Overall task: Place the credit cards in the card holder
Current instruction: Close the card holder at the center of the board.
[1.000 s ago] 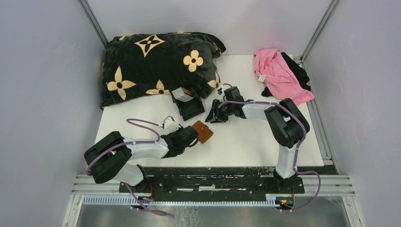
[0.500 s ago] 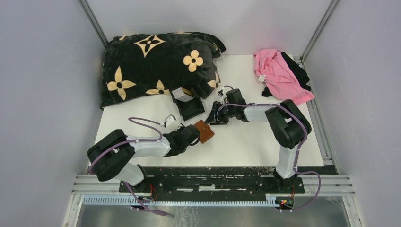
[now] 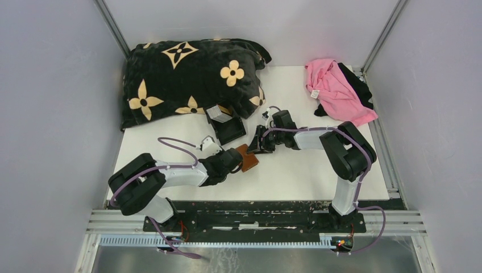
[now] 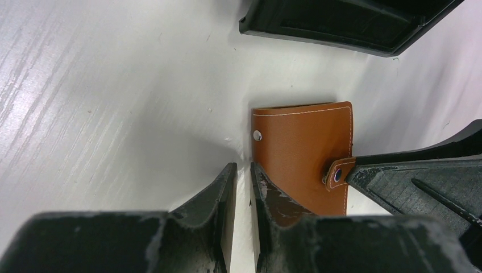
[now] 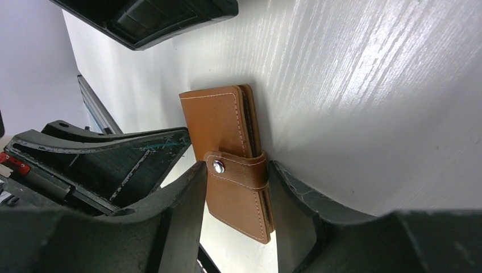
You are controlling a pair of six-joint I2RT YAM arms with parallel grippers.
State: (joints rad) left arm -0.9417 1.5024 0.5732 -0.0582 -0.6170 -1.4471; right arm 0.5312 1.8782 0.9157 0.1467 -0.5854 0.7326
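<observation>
right end effector [image 5: 236,196] now straddles closed card holder [image 5: 227,153]

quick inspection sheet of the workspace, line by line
surface: white table, bare near the front edge
job's things: brown card holder closed, snap tab fastened; credit cards: none seen clearly
clutter: black tray; black floral blanket; pink cloth on a black garment
grippers: left gripper fingers nearly together beside the holder; right gripper open, fingers astride the holder
cables: purple cable looping along the left arm
surroundings: grey enclosure walls
</observation>
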